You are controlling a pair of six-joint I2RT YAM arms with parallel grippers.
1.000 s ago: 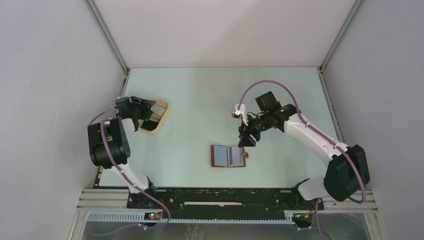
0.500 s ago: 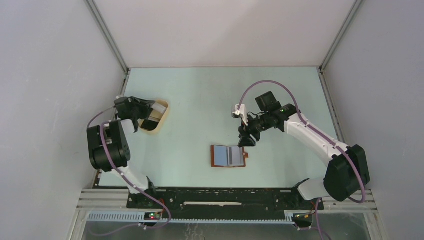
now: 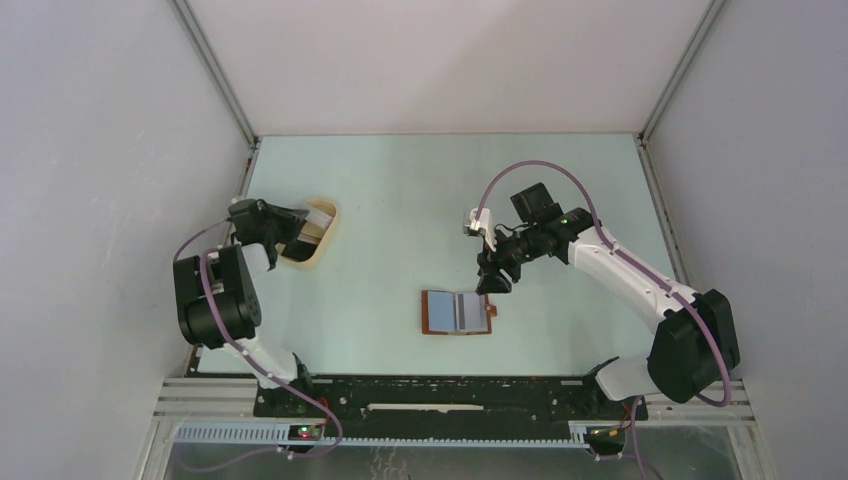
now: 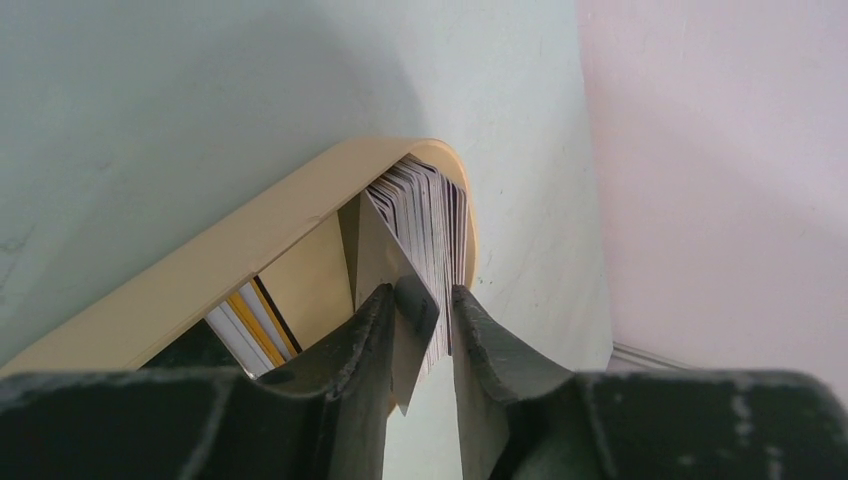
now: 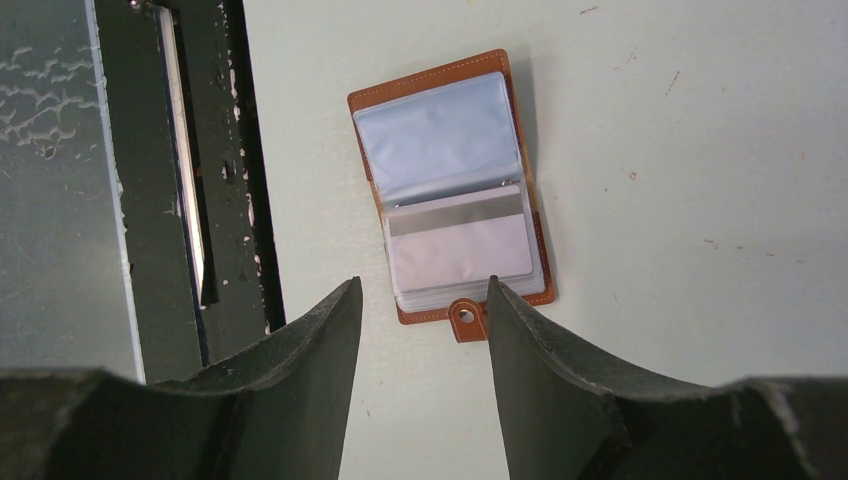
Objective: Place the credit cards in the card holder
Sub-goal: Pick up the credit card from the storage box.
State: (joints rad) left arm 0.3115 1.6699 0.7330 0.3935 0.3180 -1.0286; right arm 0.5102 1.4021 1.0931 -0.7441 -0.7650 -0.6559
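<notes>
Green table [image 3: 400, 180], left gripper [image 4: 422, 298] around credit card [image 4: 375, 245], grip unclear, right gripper [image 5: 422, 287] hovering open

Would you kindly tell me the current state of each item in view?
card holder: open flat on the table, grey card in one sleeve.
credit cards: stacked on edge in the tray.
left gripper: jaws narrow around a single card; grip unclear.
right gripper: open, above the card holder.
</notes>
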